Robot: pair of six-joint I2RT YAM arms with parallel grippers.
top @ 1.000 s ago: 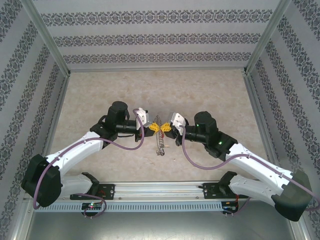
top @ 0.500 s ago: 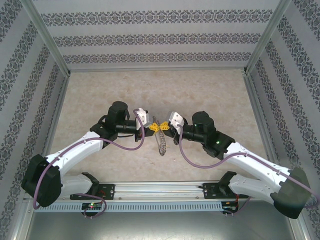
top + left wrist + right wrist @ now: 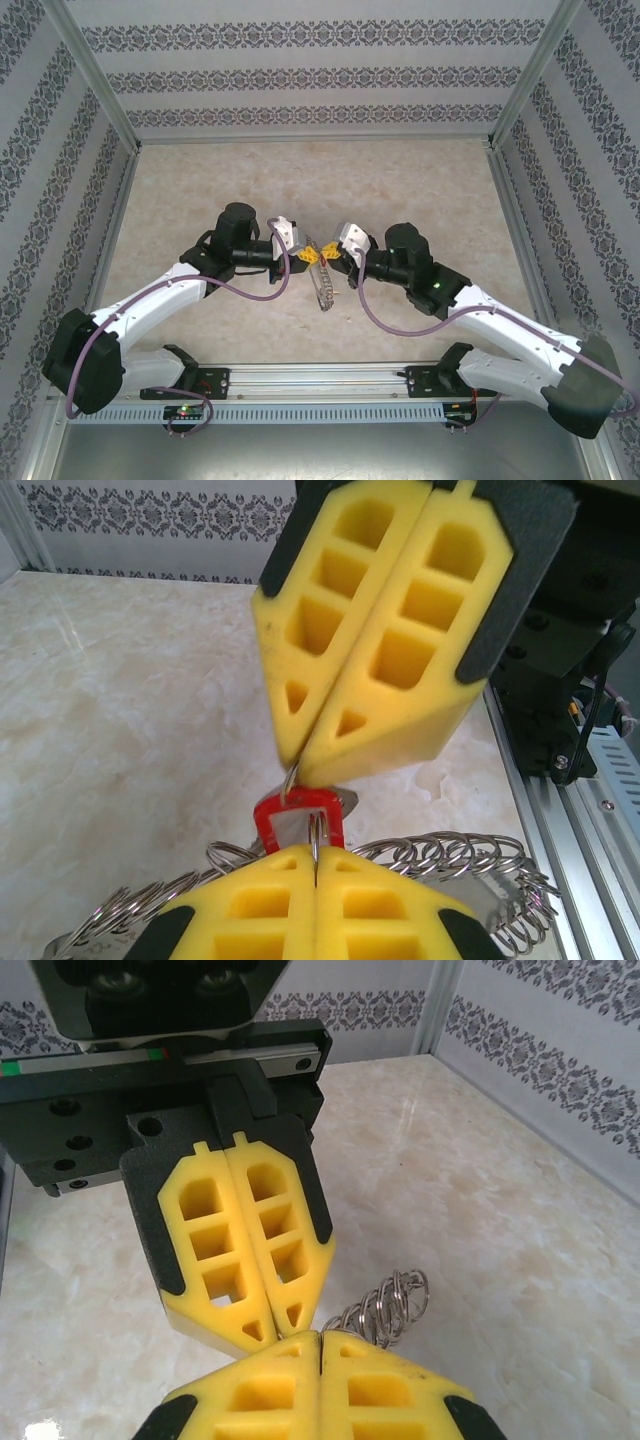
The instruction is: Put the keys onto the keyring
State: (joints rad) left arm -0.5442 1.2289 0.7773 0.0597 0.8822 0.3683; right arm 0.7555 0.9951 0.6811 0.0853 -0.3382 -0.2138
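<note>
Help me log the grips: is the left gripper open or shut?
Shut. The left gripper presses its yellow pads together, no gap, pinching a thin metal ring by the red key tag.

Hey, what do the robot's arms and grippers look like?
The left arm and right arm have white links, black joint housings and a looping purple cable. The left gripper and right gripper have yellow fingers with cut-out cells, backed in black.
</note>
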